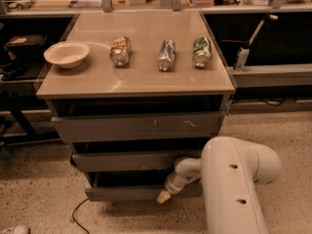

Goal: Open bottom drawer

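The bottom drawer (122,193) is the lowest of three grey-brown fronts in the cabinet. It stands pulled out, its front forward of the middle drawer (122,161) and a dark gap showing behind its top edge. My gripper (163,196) is at the right part of the bottom drawer's front, its cream tip pointing down-left against the panel. The white arm (234,189) reaches in from the lower right and hides the drawer's right end.
The top drawer (136,127) with white scuff marks also stands out. On the cabinet top (141,79) are a white bowl (67,54) and three cans lying down (121,50) (166,54) (201,51). A black cable (78,213) lies on the speckled floor.
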